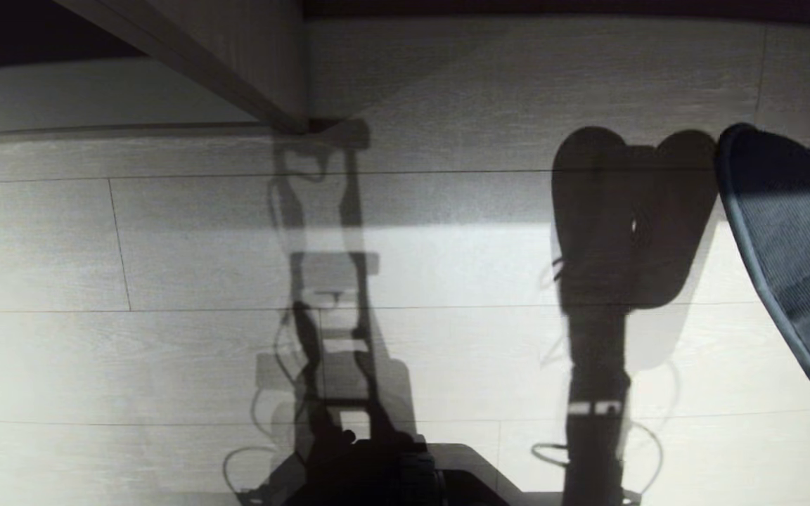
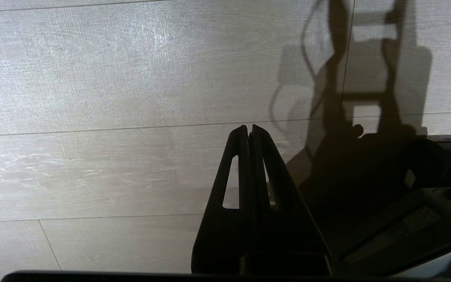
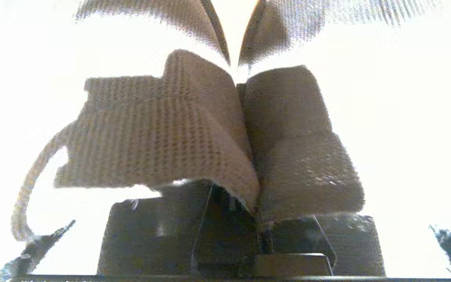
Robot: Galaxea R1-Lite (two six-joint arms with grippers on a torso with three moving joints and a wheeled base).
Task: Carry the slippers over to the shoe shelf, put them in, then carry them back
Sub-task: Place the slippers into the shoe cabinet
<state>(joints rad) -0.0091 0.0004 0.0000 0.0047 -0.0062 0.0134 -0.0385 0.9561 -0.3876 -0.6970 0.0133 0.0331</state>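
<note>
The right gripper [image 3: 262,231] was pinching the slippers [image 3: 217,133]. Its two fingers were pressed tight on the cloth edges of both, and the pair stood up side by side with their soles spreading apart above. In the head view the slippers [image 1: 792,260] hung in the air at the right edge, up off the floor [image 1: 166,351]. Their dark shadow lay on the floor beside them.

The left gripper [image 2: 249,131] was pressed together and held nothing. It pointed down at the floor, parked by the robot's base [image 1: 391,471].

A slanted panel of pale wood [image 1: 236,63] showed at the far left corner of the floor. It could have been part of the shoe shelf, but I could not tell for sure.

This looked like the carrying step. To do it well, the grip had to stay tight, because only a thin bit of cloth was held. The slippers were floppy and could swing or slip out. The arm would do best to move slowly and keep them high enough not to drag. The robot should also drive gently and turn softly. One slipper might drop first, so both should be watched.
</note>
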